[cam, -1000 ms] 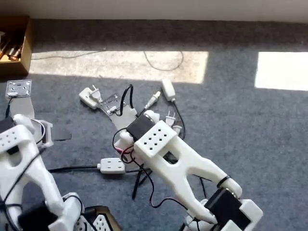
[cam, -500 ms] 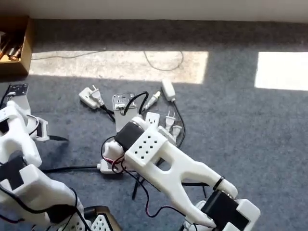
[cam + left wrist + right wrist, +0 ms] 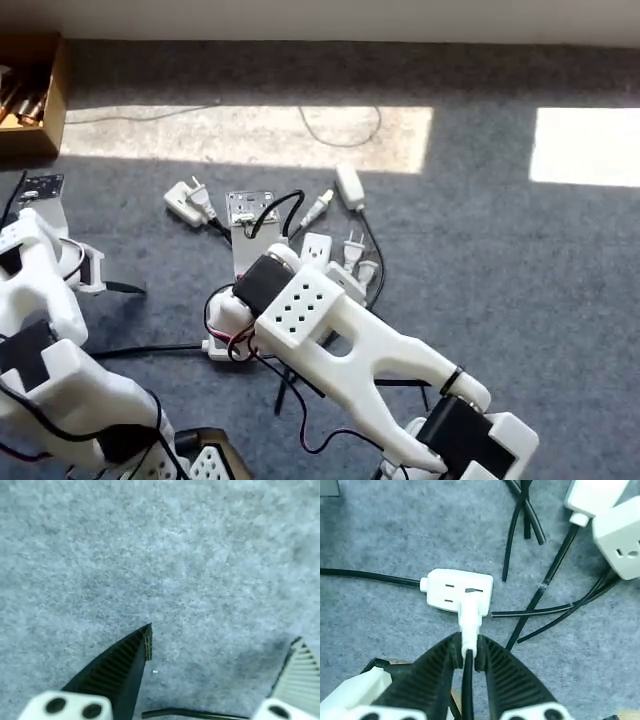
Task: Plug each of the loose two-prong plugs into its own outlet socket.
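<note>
High view
- Socket: the flat white outlet socket lies on the carpet directly under the right arm. Its black cable runs off toward the left arm.
- Other plugs: a loose plug lies well beyond the outlet socket, and a second loose plug lies farther off beside a cube socket.
- Nearer arm: the right arm is over the outlet socket, while the left arm stands well apart from it on the cable side.

Left wrist view
- Left gripper: the fingers are spread apart with only carpet between them.

Right wrist view
- Right gripper: it is clamped on the cord end of the white plug.
- Axis: the white plug's long axis runs straight from the jaws to the outlet socket. Its head meets the socket's face at the slot pair farther from the cable, and the neighbouring pair is free.
- Seating: I cannot tell whether the prongs are fully in.
- Next move, as a judgement: push straight along that axis without twisting.
</note>
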`<state>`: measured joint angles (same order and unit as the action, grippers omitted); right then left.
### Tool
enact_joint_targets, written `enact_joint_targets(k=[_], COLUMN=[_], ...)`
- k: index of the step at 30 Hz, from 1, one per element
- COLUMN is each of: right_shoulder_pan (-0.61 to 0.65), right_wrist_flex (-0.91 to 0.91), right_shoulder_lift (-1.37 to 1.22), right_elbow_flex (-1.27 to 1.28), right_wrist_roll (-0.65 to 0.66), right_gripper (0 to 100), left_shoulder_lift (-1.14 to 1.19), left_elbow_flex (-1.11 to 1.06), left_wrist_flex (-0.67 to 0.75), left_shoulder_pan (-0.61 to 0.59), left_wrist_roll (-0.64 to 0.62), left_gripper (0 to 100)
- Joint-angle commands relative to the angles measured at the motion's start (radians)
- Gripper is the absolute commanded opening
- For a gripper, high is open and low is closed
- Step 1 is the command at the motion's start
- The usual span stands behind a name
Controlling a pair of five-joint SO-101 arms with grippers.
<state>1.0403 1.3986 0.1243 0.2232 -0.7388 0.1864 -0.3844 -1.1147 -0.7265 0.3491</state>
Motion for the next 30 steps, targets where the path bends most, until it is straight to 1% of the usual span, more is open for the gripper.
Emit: enact_joint_targets(k=[1, 5, 10, 12, 21, 25, 30], right_shoulder_pan=[0.004, 0.004, 0.008, 0.010, 0.024, 0.027, 0.024], right_wrist_flex=[-0.012, -0.010, 0.111, 0.133, 0.134, 0.134, 0.130], right_shoulder_lift=[-0.041, -0.124, -0.140, -0.143, -0.147, -0.160, -0.266], right_elbow_flex=[-0.053, -0.065, -0.177, -0.217, -0.199, -0.199, -0.206], right_wrist_roll=[-0.005, -0.012, -0.006, -0.006, -0.006, -0.005, -0.005], right_gripper=[0.8, 0.8, 0.8, 0.8, 0.8, 0.8, 0.8], left_shoulder_lift=[-0.004, -0.004, -0.004, -0.004, -0.010, -0.012, -0.013], left_elbow_flex=[0.027, 0.027, 0.027, 0.027, -0.038, -0.038, -0.036], left_wrist_flex=[0.009, 0.009, 0.009, 0.011, 0.103, 0.101, 0.098], left_shoulder_pan=[0.018, 0.018, 0.018, 0.019, 0.019, 0.018, 0.018], left_wrist_roll=[-0.008, -0.008, -0.008, -0.008, -0.008, -0.008, -0.008], left_gripper=[40, 40, 40, 40, 40, 40, 40])
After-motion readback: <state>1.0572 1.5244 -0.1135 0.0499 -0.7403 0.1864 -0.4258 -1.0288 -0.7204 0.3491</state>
